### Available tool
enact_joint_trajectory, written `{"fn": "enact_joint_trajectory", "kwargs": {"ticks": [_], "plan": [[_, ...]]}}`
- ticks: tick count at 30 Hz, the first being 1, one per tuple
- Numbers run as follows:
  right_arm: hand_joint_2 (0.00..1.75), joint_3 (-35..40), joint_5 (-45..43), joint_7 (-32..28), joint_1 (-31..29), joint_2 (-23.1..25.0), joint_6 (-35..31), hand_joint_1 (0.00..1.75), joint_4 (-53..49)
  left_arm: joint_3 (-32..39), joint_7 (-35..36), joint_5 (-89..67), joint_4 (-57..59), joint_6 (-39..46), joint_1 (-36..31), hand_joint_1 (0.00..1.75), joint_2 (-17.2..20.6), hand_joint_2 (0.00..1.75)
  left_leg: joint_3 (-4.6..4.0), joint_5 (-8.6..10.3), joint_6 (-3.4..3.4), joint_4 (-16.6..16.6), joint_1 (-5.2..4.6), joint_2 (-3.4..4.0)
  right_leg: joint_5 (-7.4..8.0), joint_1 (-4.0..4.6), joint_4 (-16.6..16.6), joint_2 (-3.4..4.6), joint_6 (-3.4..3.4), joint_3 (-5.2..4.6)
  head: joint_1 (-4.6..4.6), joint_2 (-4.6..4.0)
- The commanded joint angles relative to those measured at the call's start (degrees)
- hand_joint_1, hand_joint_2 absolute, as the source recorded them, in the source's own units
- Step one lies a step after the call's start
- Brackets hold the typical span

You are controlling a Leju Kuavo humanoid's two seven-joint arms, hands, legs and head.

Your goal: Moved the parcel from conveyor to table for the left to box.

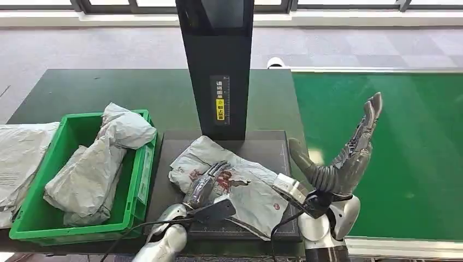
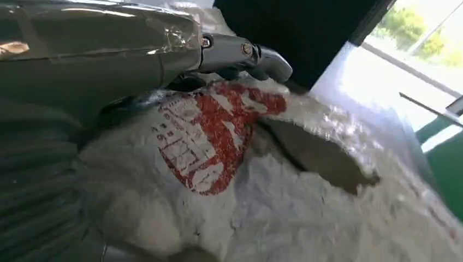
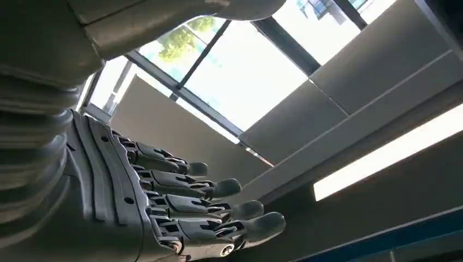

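The crumpled grey plastic mailer parcel with red print point(image 1: 229, 183) before the black scanner post point(image 1: 216, 65) looks light, soft and slippery, best gathered mid-body, left hand point(image 1: 210, 183) fingers closing on it, right hand point(image 1: 349, 155) fingers spread, holding nothing

Parcel point(image 1: 240, 183): crinkled grey plastic film; bin point(image 1: 139, 180): glossy green plastic.

I count one crumpled grey plastic parcel with red print point(image 1: 240, 183) on the dark platform. Two more grey bagged parcels point(image 1: 93, 169) fill one green plastic crate point(image 1: 139, 180).
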Motion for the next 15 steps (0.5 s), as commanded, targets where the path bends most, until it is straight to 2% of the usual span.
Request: {"fn": "enact_joint_trajectory", "kwargs": {"ticks": [1, 12, 15], "plan": [[1.75, -4.75, -0.12, -0.05, 0.64, 1.95, 0.22, 0.0, 1.15, -4.45, 3.23, -5.49, 17.63, 1.2, -7.44, 1.75, -0.3, 1.75, 0.22, 0.05, 0.01, -0.17, -0.01, -0.2, -0.03, 0.0, -0.14, -0.21, -0.03, 0.28, 0.0, 0.0], [1.75, -6.3, -0.17, 0.46, 1.73, 1.95, 0.22, 0.0, -0.29, -4.25, 4.66, -9.55, 20.05, 1.0, -8.57, 1.75, -0.84, 1.75, 0.43, 0.0, 0.02, -0.1, -0.01, -0.09, -0.03, -0.01, -0.1, -0.11, 0.0, 0.54, 0.0, 0.0], [1.75, -6.67, 0.43, 1.07, 2.46, 1.95, 0.22, 0.0, -1.33, -4.08, 6.24, -11.48, 19.72, 5.23, -8.84, 1.75, -1.04, 1.75, 0.58, 0.04, 0.01, -0.22, 0.0, -0.07, 0.02, 0.0, -0.22, -0.09, -0.02, 0.66, 0.02, 0.0]]}}
